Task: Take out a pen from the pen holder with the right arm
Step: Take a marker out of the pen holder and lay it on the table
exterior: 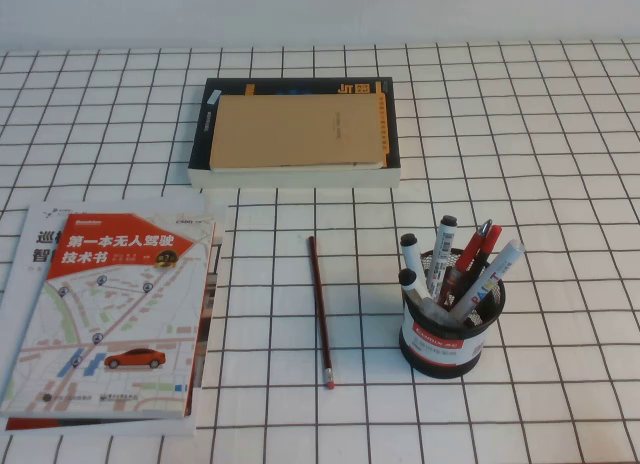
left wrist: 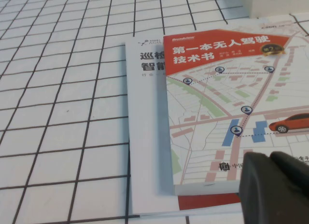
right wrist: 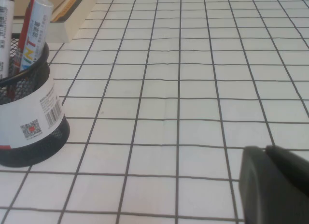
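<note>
A black mesh pen holder [exterior: 452, 324] with a white label stands on the checked table at the front right, packed with several markers and pens [exterior: 462, 256]. In the right wrist view the pen holder [right wrist: 29, 118] sits off to one side, well apart from my right gripper [right wrist: 265, 148]. That gripper hovers low over bare table, shut and holding nothing. My left gripper [left wrist: 269, 158] is also shut and empty, over the corner of a red-and-white book [left wrist: 231, 98]. Neither arm appears in the high view.
A dark red pencil [exterior: 320, 309] lies on the table to the left of the holder. Two stacked books [exterior: 120, 304] lie at the front left. A tan book on a black one [exterior: 295, 134] rests at the back centre.
</note>
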